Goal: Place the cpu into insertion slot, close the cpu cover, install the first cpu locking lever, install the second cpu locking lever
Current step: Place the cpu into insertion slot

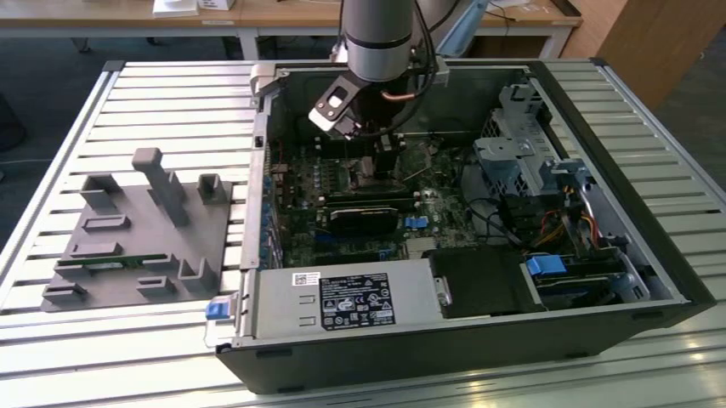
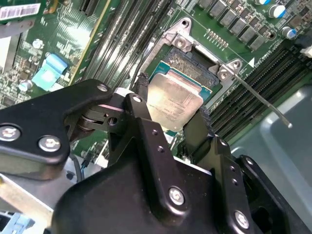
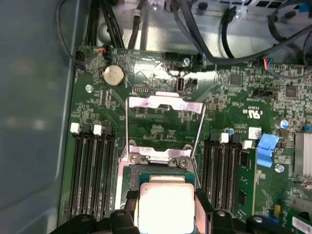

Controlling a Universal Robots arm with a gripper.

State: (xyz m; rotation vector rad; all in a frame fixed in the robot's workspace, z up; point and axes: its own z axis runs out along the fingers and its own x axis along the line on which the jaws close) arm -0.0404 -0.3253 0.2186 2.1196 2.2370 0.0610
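My gripper is shut on the cpu, a flat silver-grey square pinched by its two opposite edges between the black fingers. The chip hangs just over the insertion slot, whose dark centre shows beyond the chip's far edge. In the first wrist view the cpu sits over the slot, and the cpu cover stands swung open as a silver frame past it. A thin locking lever sticks out to one side, unlatched. In the exterior view the gripper is deep inside the computer case.
Black memory slots flank the socket on both sides. A blue clip, a coin battery and black cables lie around it. The case walls, drive cage and power supply hem in the arm. A grey fixture stands at the exterior view's left.
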